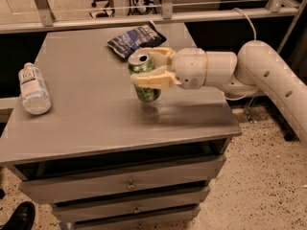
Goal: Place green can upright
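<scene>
Single high, near view angled down on the cabinet (96, 128) front — tool (143, 65) at green can (146, 93), mid-frame.

Your gripper (145, 66) clasps the green can (145, 93) over the table (86, 114) — near finger (154, 79) hides its waist, arm (268, 71) cut by right edge.
</scene>
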{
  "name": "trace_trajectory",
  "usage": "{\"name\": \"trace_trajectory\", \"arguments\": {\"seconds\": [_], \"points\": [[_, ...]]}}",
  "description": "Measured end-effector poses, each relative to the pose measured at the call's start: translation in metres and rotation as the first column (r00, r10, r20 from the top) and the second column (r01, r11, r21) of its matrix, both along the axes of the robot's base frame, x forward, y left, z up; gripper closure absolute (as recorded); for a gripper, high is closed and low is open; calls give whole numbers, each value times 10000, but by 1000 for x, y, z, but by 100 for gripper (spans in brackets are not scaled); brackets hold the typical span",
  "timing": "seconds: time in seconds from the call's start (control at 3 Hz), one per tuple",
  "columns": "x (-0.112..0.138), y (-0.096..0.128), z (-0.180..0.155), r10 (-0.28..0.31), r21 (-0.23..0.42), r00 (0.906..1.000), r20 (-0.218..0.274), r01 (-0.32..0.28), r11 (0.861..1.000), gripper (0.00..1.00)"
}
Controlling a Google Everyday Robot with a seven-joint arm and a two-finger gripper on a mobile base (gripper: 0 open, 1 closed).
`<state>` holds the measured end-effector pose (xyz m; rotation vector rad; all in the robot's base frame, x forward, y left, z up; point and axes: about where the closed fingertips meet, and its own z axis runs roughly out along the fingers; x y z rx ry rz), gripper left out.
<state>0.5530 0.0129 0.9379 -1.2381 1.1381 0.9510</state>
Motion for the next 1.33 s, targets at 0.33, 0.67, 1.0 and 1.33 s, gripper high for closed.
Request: {"name": "trace_trajectory", "arguments": {"seconds": [0.33,0.67,1.0,1.33], "points": [[-5,-7,-11,313,249,9993,183,-317,9992,86],[-8,-16,-22,414,446,9990,196,-422,9981,62],[-9,-22,-28,464,636,9988,128,-471,9969,39],[-9,-25,-30,484,769,9988,62,-487,9958,17]]}}
